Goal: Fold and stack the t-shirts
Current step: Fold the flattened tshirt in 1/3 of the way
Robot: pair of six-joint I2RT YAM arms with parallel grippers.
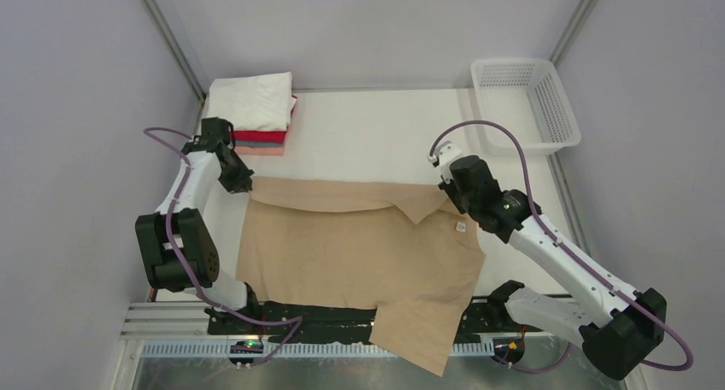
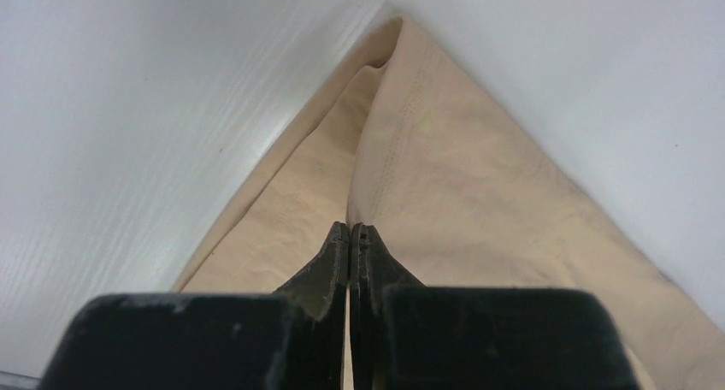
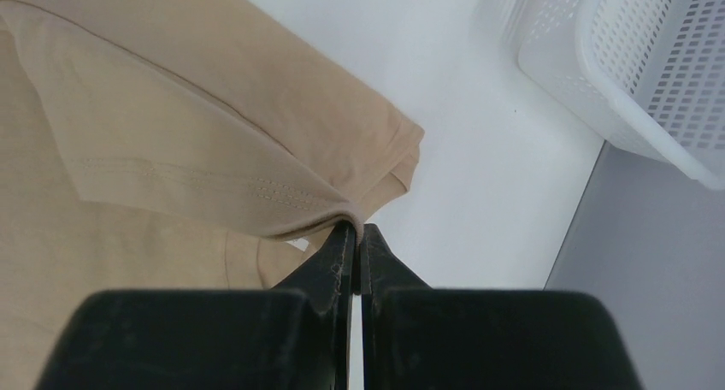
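A tan t-shirt [image 1: 359,253] lies spread across the white table [image 1: 368,133], its far edge folded over toward the near side. My left gripper [image 1: 242,185] is shut on the shirt's far left corner; in the left wrist view the cloth [image 2: 445,176] rises in a crease from the closed tips [image 2: 350,227]. At the far right end of the fold, my right gripper [image 1: 450,195] is shut on a rolled hem of the shirt [image 3: 171,133] at its tips [image 3: 355,226]. A stack of folded t-shirts [image 1: 252,99], white on top with red and salmon-pink below, sits at the far left.
A white mesh basket [image 1: 547,125] stands at the far right corner, also close in the right wrist view as basket [image 3: 598,56]. The shirt's near right part hangs over the table's front edge [image 1: 419,343], across the arms' base rail.
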